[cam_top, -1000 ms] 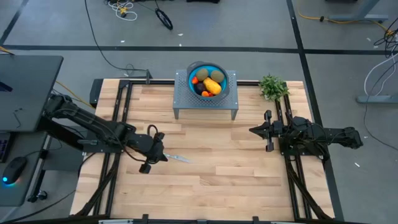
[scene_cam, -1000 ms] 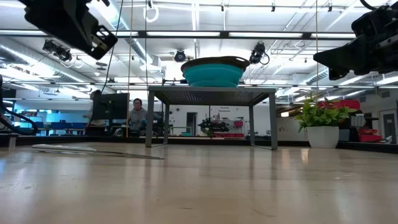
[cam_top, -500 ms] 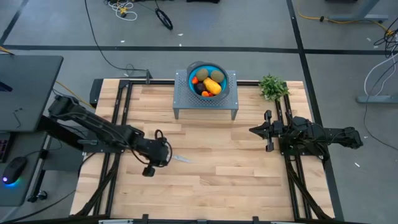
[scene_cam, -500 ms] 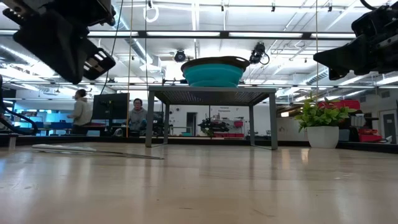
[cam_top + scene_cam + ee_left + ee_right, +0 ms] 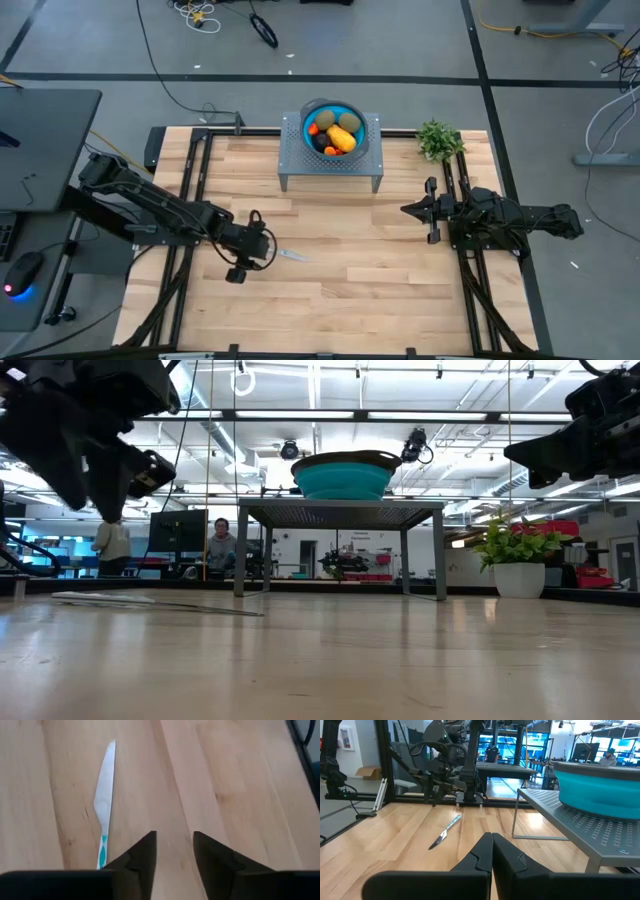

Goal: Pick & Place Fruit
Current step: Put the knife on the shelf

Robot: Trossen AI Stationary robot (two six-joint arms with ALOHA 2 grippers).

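The fruit lies in a teal bowl (image 5: 333, 128) on a grey perforated stand (image 5: 331, 160) at the table's far middle: a yellow-orange piece (image 5: 343, 138), two brown-green ovals (image 5: 327, 121), and small red-orange ones (image 5: 314, 128). In the low view only the bowl (image 5: 345, 475) shows. My left gripper (image 5: 258, 247) (image 5: 174, 854) is open and points down at bare wood, just beside the teal handle (image 5: 101, 853) of a silvery knife (image 5: 291, 255). My right gripper (image 5: 408, 210) (image 5: 492, 845) is shut, held above the table's right side, and faces left.
A small green plant (image 5: 438, 139) in a white pot (image 5: 519, 579) stands at the far right corner. The knife (image 5: 445, 833) lies flat on the wood left of centre. Bare wood stretches between the arms and before the stand. People stand in the room beyond.
My left gripper has come down toward the table by the knife's handle and tipped its fingers downward. A person in the room behind has walked leftward.
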